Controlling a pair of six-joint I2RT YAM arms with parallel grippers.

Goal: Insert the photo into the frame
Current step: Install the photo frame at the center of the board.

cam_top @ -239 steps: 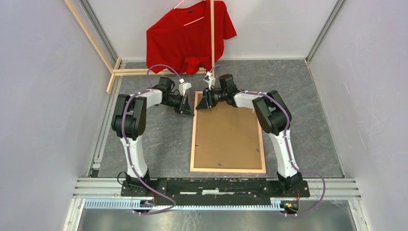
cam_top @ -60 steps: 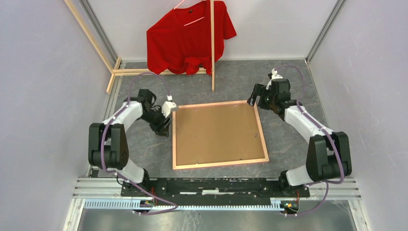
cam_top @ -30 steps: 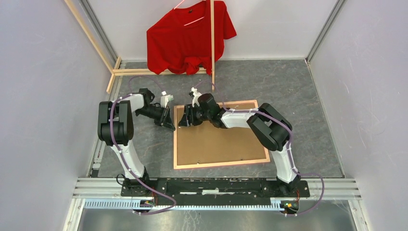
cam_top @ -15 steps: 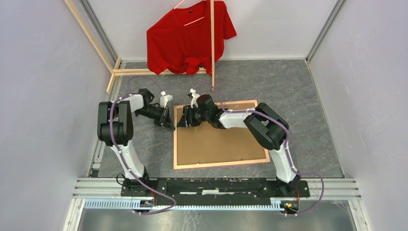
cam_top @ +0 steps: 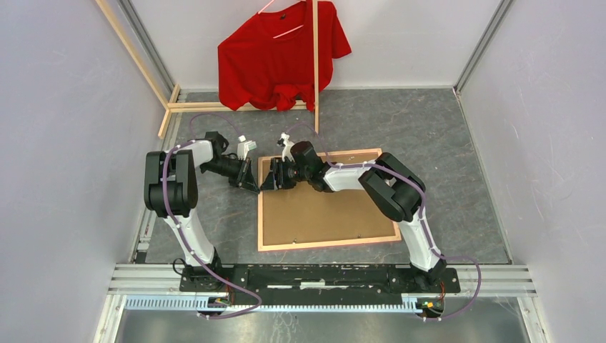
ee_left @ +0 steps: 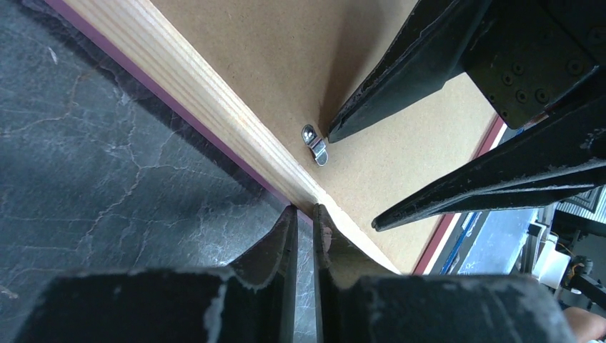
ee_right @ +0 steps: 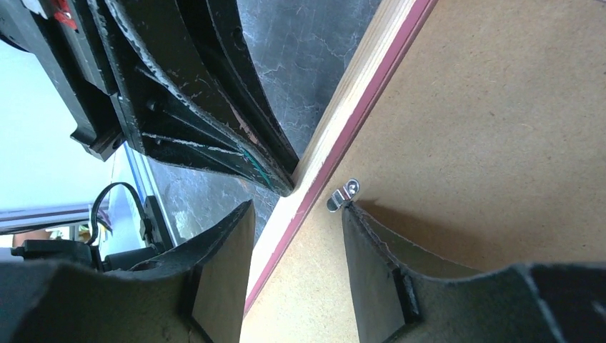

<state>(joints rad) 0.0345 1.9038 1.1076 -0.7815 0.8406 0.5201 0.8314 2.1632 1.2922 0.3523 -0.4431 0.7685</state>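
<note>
Now, at centre left, the left gripper (cam_top: 252,185) has its fingers nearly together, empty, tips against the outer edge of the frame (cam_top: 329,244), which lies face down on the table (cam_top: 443,143). Just right, the right gripper (cam_top: 271,180) stands spread, one finger beside a metal clip (ee_left: 314,145) on the backing board (cam_top: 329,207).

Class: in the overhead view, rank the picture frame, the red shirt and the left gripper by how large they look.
1. frame
2. red shirt: somewhat smaller, though it hangs nearer to the camera, so this is less sure
3. left gripper: clearly the smallest
</note>
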